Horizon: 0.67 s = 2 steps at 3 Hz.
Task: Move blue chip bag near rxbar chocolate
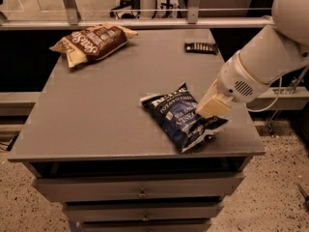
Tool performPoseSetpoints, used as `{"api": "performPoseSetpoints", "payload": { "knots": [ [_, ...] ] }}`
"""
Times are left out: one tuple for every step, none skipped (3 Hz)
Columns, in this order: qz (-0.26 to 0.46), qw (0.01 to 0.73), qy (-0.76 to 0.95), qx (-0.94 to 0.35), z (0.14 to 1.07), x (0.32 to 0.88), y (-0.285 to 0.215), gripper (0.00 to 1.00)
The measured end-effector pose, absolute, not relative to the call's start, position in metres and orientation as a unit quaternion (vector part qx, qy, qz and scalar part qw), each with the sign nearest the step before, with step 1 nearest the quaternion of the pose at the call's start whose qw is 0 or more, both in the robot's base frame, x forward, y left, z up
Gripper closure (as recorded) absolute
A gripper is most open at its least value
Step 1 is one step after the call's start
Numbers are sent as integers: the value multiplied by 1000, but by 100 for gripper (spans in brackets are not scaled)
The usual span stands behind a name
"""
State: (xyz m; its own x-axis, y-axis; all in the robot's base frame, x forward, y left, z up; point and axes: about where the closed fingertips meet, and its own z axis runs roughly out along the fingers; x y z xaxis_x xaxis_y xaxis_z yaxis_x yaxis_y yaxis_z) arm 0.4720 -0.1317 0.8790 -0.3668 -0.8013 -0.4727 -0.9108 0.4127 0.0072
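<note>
The pincer point(211, 108) sits on the right edge of the blue bag point(179, 119), which lies front right on the bench point(96, 105). Its grip cannot be told. The rxbar point(200, 47) lies well behind.

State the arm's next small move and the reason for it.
Probably carry the blue chip bag back from the front edge toward the rxbar chocolate. The gripper sits on the bag's right end near the front of the table, while the bar lies at the far edge, well apart from the bag.
</note>
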Motion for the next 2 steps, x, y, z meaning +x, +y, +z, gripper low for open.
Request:
{"api": "performPoseSetpoints", "payload": {
  "knots": [
    [115, 224, 821, -513, 898, 486, -152, 100],
    [82, 250, 830, -491, 923, 505, -177, 100]
  ]
}}
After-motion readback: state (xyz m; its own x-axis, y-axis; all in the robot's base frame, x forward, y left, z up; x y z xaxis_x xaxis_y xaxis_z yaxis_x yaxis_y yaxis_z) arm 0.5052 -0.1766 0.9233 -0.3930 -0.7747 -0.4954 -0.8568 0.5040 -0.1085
